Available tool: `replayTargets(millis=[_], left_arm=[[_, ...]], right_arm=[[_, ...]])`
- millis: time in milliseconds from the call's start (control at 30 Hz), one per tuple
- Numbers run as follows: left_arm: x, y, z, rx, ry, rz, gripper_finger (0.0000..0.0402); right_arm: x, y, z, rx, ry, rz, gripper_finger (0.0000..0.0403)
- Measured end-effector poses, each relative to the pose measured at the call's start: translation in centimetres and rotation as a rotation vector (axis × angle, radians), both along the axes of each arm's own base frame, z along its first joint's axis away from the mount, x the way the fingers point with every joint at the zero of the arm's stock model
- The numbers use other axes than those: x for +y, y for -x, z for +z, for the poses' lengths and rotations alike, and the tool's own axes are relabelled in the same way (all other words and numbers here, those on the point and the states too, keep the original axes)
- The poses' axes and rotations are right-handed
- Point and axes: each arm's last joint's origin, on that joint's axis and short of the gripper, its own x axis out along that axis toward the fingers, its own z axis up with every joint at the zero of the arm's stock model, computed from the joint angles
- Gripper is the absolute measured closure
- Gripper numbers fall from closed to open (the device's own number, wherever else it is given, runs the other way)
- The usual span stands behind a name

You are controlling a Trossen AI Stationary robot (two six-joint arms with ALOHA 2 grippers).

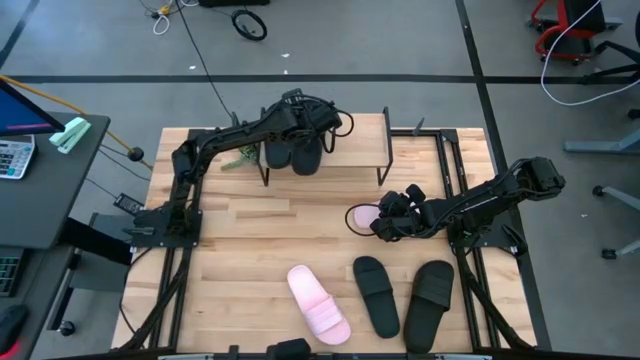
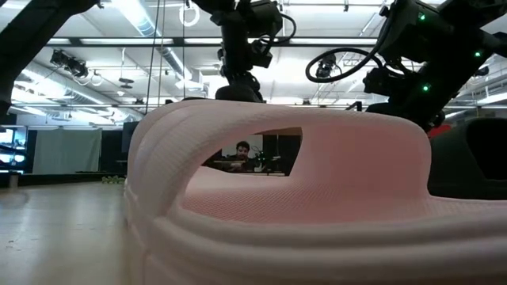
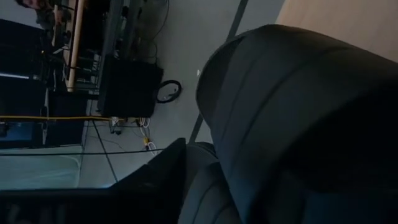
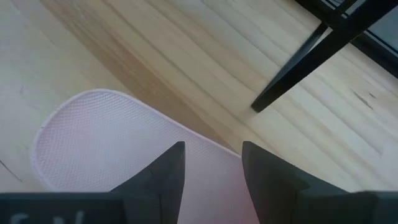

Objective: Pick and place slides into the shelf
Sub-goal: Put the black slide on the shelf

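The shelf point(image 1: 355, 140) stands at the table's far edge, with two black slides point(image 1: 277, 155) point(image 1: 306, 157) side by side at its left end. My left gripper point(image 1: 298, 128) hovers over them. In the left wrist view a black slide's strap point(image 3: 298, 112) fills the right of the picture. My right gripper point(image 1: 385, 222) point(image 4: 212, 149) sits right of centre over a pale pink slide point(image 1: 360, 215) point(image 4: 106, 137), part open. The other pink slide point(image 1: 318, 303) point(image 2: 277, 198) lies sole-down near the front, with two black slides point(image 1: 375, 295) point(image 1: 430, 300) to its right. My right gripper comes at the pink slide from above, slanting in from the table's right. Its fingers point(image 4: 168, 177) stand apart with pink rubber point(image 4: 211, 193) beneath them. The slide's rounded end point(image 4: 68, 124) lies on the table.
The shelf's right half shows only its plank top. One black shelf leg point(image 4: 311, 56) stands just beyond the pink slide under my right gripper. Bare tabletop point(image 1: 260, 230) lies between the shelf and the front row. A desk with a calculator point(image 1: 15, 155) is off the left; a person point(image 2: 242, 150) sits far behind.
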Motion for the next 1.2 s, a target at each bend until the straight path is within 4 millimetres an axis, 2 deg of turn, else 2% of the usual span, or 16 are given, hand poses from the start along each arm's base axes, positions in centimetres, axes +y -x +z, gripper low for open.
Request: replayTargets(millis=[200, 333, 833, 1200], left_arm=[[0.0, 0.0, 0.0, -0.047, 0.009, 0.022, 0.0182], [-0.2, -0.2, -0.2, -0.101, 0.088, -0.004, 0.0174], [0.3, 0.5, -0.1, -0.090, 0.102, 0.025, 0.0195], [0.3, 1.4, -0.4, 0.005, 0.081, 0.081, 0.0199]], right_arm=[[0.0, 0.0, 0.0, 0.000, 0.000, 0.000, 0.0238], [0.0, 0.0, 0.0, 0.000, 0.000, 0.000, 0.0238], [0.0, 0.0, 0.0, 0.000, 0.000, 0.001, 0.0238], [0.0, 0.0, 0.0, 0.000, -0.001, 0.000, 0.0238]])
